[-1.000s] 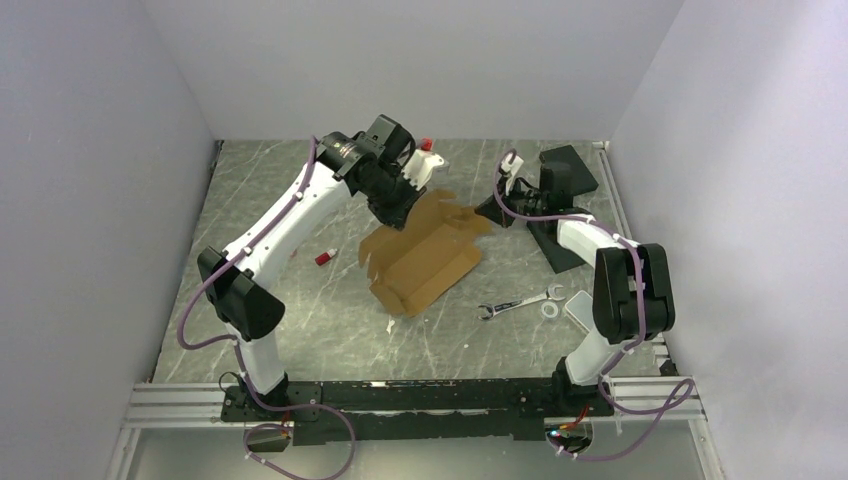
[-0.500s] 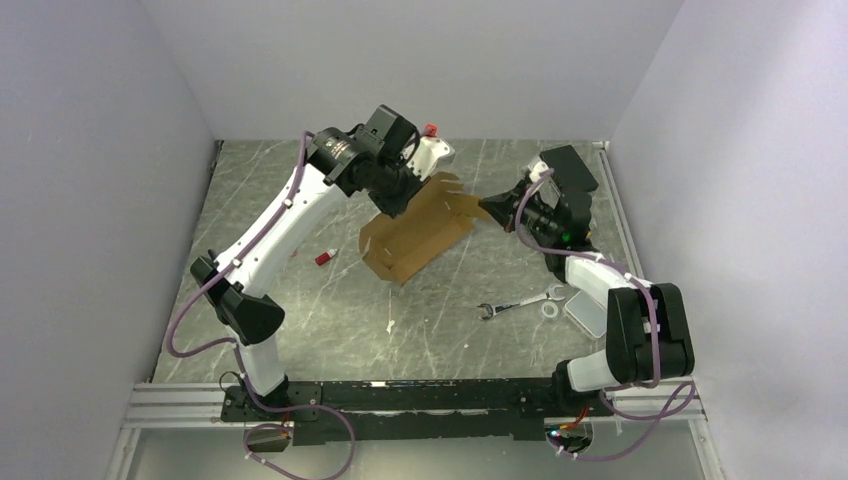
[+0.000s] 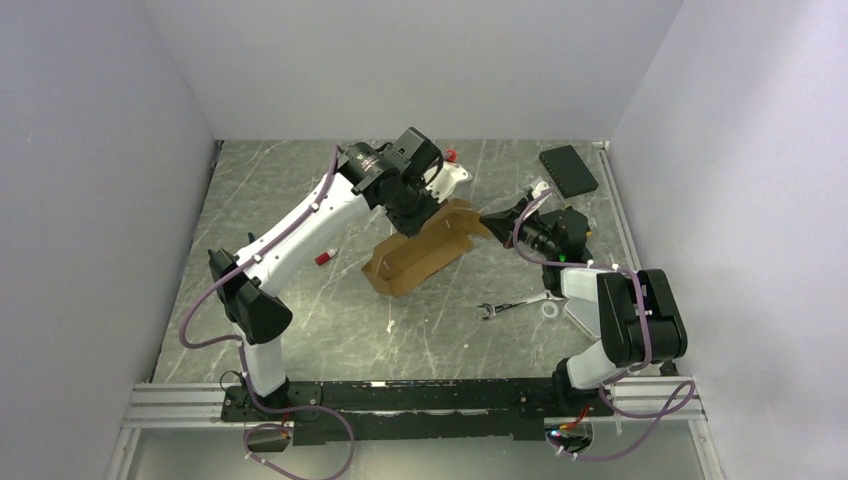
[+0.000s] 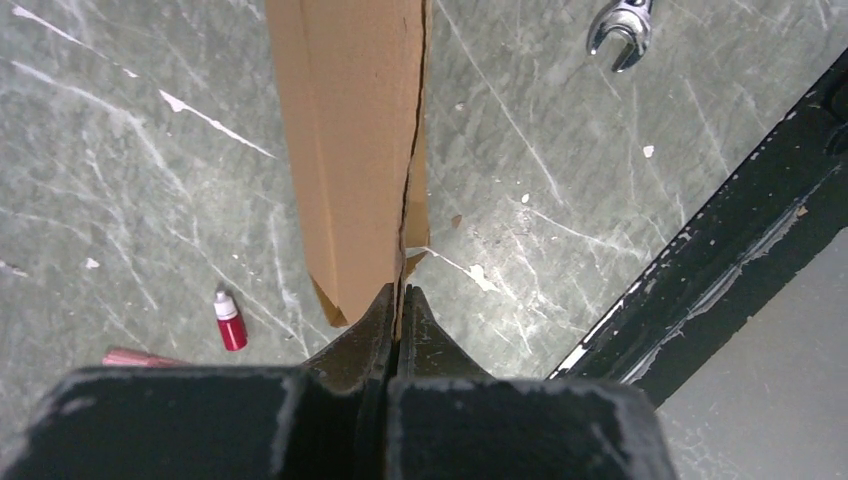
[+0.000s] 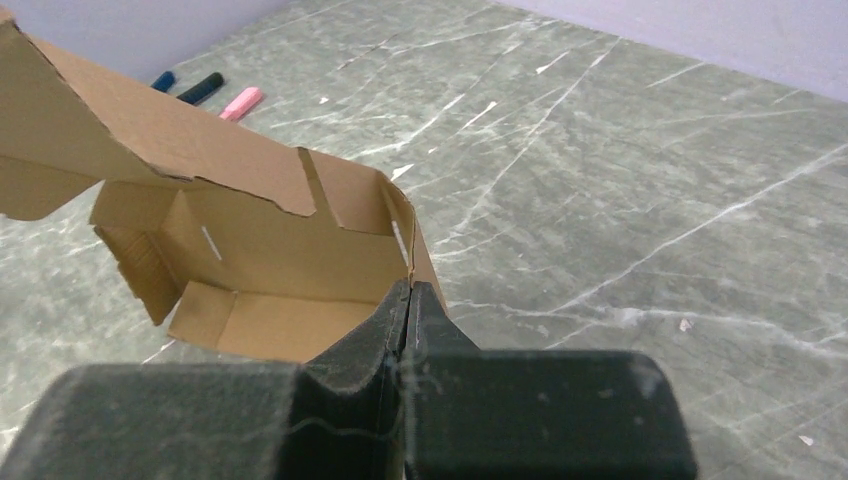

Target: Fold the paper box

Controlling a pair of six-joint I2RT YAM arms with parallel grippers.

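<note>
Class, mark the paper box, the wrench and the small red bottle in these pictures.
paper box [image 3: 420,255], top external view, on its long brown side wall.
wrench [image 3: 515,303], top external view, on the middle of its shaft.
small red bottle [image 4: 231,330], left wrist view, on its red body.

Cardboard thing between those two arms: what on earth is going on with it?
It's a brown paper box being folded by the robot. The left gripper pinches one thin edge of it, and the right gripper pinches a wall at one end. The box is half formed: some walls stand up, but the top flap is open.
</note>
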